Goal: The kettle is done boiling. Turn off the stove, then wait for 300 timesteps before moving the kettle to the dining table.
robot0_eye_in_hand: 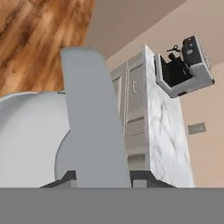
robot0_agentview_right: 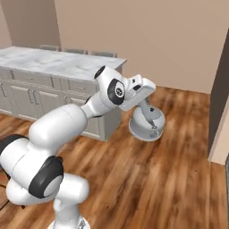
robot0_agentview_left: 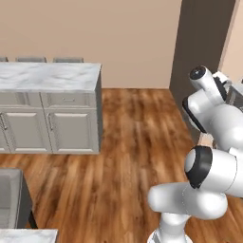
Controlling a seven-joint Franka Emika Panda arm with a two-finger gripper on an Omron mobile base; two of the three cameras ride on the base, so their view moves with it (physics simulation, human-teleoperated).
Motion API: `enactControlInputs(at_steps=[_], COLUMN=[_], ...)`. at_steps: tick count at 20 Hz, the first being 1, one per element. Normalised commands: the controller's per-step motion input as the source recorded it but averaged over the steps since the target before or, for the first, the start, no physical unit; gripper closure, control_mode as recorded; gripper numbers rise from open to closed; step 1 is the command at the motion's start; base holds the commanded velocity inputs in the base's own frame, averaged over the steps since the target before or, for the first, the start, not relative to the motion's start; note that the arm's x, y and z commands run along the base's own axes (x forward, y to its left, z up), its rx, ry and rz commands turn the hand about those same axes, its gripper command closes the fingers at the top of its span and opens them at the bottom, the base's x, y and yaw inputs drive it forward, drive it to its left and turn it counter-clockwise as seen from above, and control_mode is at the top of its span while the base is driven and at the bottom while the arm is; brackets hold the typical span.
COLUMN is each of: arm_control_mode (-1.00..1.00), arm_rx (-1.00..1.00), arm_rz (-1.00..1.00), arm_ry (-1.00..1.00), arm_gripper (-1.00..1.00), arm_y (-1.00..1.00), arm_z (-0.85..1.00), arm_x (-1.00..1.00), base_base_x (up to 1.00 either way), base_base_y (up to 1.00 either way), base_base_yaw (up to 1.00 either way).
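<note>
Closest to my wrist camera, the kettle [robot0_eye_in_hand: 26, 140] sits right under my hand [robot0_eye_in_hand: 99, 177], its white-grey dome at lower left and the flat grey handle [robot0_eye_in_hand: 89, 118] rising straight up between my fingertips. My hand is clenched on that handle. Dark fingertips [robot0_eye_in_hand: 65, 178] peek out on either side of the handle base.

From the right base view, my hand [robot0_agentview_right: 144, 102] hangs off the white arm and carries the kettle [robot0_agentview_right: 146, 123] in the air above the wood floor [robot0_agentview_right: 170, 179], not touching any surface. The kettle tilts a little, base toward the floor, handle up into my hand. It hangs just beside the end of the cabinet run.

Left base view: my arm bulks at the right edge, kettle hidden behind it, can't tell the grip from there. A grey object [robot0_agentview_left: 12, 199] is cut off at the lower left, too cropped to name, with a marble edge [robot0_agentview_left: 26, 233] below it.

Further out, a marble surface [robot0_agentview_right: 49, 60] tops a block of grey panelled cabinets [robot0_agentview_left: 52, 126] with drawers and doors. Grey chair backs [robot0_agentview_left: 31, 60] line up behind its far side.

In the hand view, rolled sideways, the same marble surface [robot0_eye_in_hand: 168, 131] and cabinet fronts appear, and a small open grey box-like unit [robot0_eye_in_hand: 186, 65] sits on the marble at its far end.

Farthest: beige wall and a dark tall panel [robot0_agentview_left: 199, 52] at right.
</note>
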Motion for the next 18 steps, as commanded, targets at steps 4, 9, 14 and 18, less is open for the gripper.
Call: enactControlInputs(at_steps=[4,9,14,18], arm_control_mode=[1.0,1.0,1.0,1.0], arm_rx=[0.0,0.0,0.0,0.0], arm_rz=[0.0,0.0,0.0,0.0], arm_ry=[0.0,0.0,0.0,0.0], arm_gripper=[1.0,1.0,1.0,1.0], arm_y=[0.0,0.0,0.0,0.0], arm_z=[0.0,0.0,0.0,0.0], arm_x=[0.0,0.0,0.0,0.0], base_base_x=[0.93,0.9,0.82,0.72], base_base_y=[-0.44,-0.47,-0.46,-0.45], base_base_yaw=[0.29,0.3,0.33,0.36])
